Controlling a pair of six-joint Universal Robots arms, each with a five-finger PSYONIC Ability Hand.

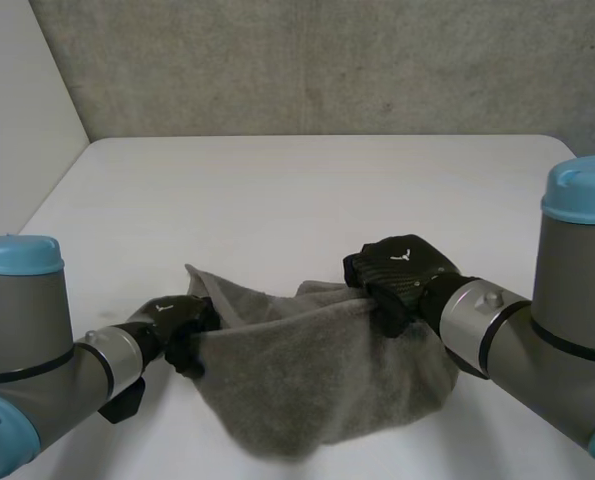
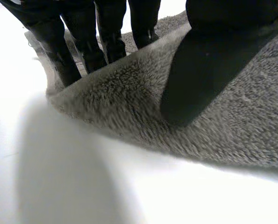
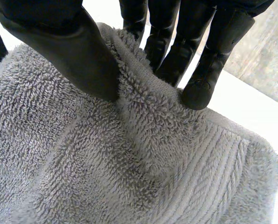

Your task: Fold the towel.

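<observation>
Toward the near edge of the white table (image 1: 307, 190), close to the robot's base, I see the grey towel (image 1: 317, 375) lying rumpled between my two arms. It is bunched rather than flat. Its far edge is drawn up into a ridge that runs from one hand to the other, and the rest sags down onto the table toward the head camera.

At the towel's left end, the left hand (image 1: 182, 322) has hold of the cloth just beside a corner that stands up as a small peak. From the left wrist view I read the grasp plainly. The thumb (image 2: 199, 79) presses on the outer face of the towel and the fingers (image 2: 64, 51) sit on the other side of the raised edge, so the cloth is pinched between them. That edge curls above the table, which shows white beneath it.

At the right end, the right hand (image 1: 402, 270) sits on the towel's far edge. In the right wrist view its thumb (image 3: 82, 56) is on one side of a thick fold of terry and its fingers (image 3: 202, 79) are on the other. The fold is squeezed between them, so this hand is grasping the towel too. Below the fingertips a flat woven band runs across the pile toward a rounded corner.

Behind the table I see a concrete wall (image 1: 327, 60), with a plain white wall (image 1: 17, 100) to the left.
</observation>
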